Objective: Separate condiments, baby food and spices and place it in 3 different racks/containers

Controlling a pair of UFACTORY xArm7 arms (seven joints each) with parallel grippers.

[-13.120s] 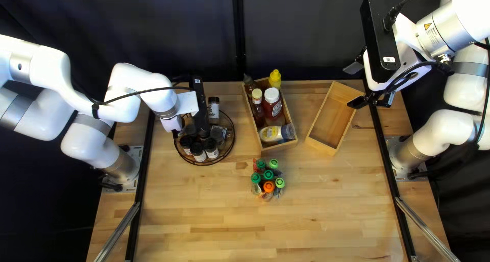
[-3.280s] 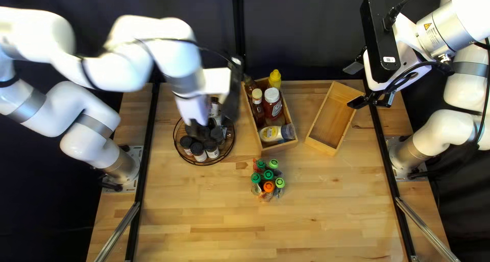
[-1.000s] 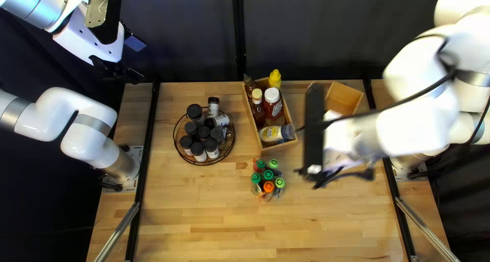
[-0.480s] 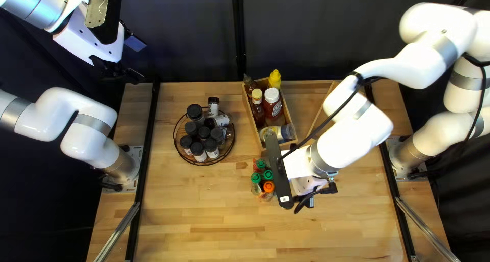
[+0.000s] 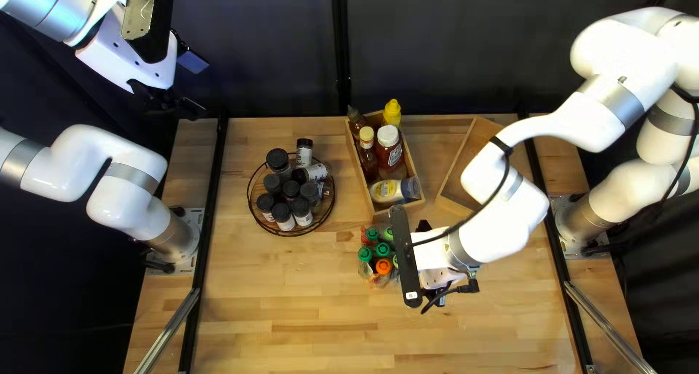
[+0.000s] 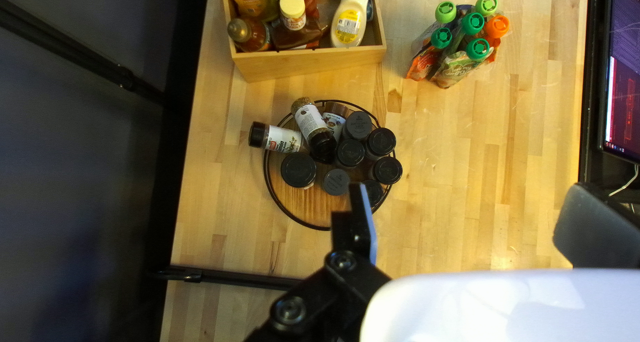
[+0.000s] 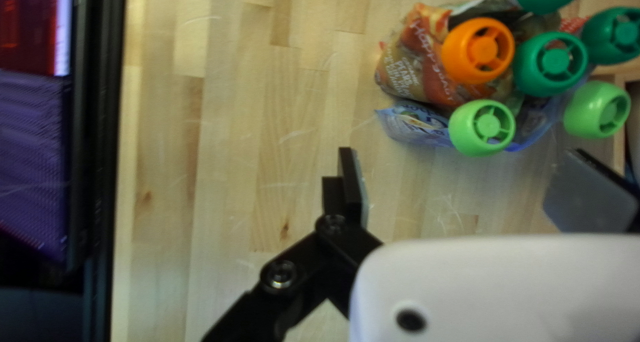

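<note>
Right gripper [image 5: 439,297]: fingers spread, just beside baby food pouches [image 7: 419,65], capped, clustered on table [image 5: 306,308]. Next, wooden box [image 5: 402,208] holding sauce bottles [image 5: 390,155]; second box [image 5: 473,155] partly behind right arm [image 5: 495,228]. Farther, spice jars [image 6: 298,170] in round rack [image 6: 307,207]. Left gripper [image 5: 193,85] raised, fingers apart.

Top left view slants down across the table [image 5: 291,308] toward the dark curtain [image 5: 437,46]; left wrist view peers down from high, right wrist view much closer, all three catching the baby food pouches [image 7: 417,59]!
</note>
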